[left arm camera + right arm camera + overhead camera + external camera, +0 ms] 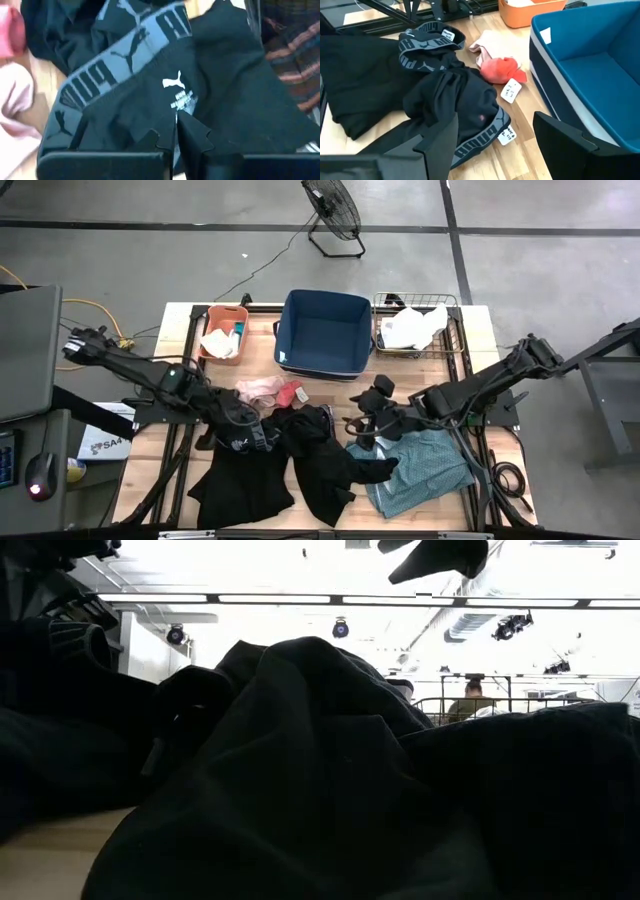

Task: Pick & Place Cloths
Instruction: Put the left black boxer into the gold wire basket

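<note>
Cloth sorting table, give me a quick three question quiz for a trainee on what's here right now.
1. True or false: the navy bin holds a pile of cloths.
2. Which garment is the left gripper on? A) teal-grey shirt B) black briefs with a grey logo waistband C) red cloth
3. What lies in the wire basket?

Key
1. False; no pile shows in it.
2. B.
3. A white cloth.
</note>
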### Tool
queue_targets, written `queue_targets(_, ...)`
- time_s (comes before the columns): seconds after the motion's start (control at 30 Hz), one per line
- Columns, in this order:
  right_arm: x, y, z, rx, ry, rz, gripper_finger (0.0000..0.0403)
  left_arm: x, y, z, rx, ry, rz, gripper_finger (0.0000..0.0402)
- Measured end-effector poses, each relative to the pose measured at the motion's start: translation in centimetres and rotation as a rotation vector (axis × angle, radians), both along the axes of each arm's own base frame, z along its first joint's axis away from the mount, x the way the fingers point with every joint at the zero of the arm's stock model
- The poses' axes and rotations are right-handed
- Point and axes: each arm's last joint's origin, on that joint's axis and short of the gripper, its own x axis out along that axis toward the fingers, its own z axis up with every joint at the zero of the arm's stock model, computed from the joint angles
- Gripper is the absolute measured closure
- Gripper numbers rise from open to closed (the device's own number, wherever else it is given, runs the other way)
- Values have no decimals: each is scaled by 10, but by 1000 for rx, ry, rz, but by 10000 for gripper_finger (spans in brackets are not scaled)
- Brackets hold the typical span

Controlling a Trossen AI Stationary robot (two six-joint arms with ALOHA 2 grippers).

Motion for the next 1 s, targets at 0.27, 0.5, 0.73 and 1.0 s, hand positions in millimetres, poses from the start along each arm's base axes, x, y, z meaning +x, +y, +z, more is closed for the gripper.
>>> queue_targets(0.27, 0, 0, -1, 3, 5, -4, 152, 12, -4, -13, 58, 60, 44, 274)
queue_targets(0.5, 0, 0, -1, 7, 5, -7, 152, 24, -7, -28, 146, 113, 35, 125)
queue_targets(0.73, 0, 0, -1, 9, 4, -8, 152, 39, -7, -46, 334, 130, 79, 49)
queue_targets(1.0, 0, 0, 0, 10, 2, -8, 152, 53, -11, -64, 405, 171, 70, 62)
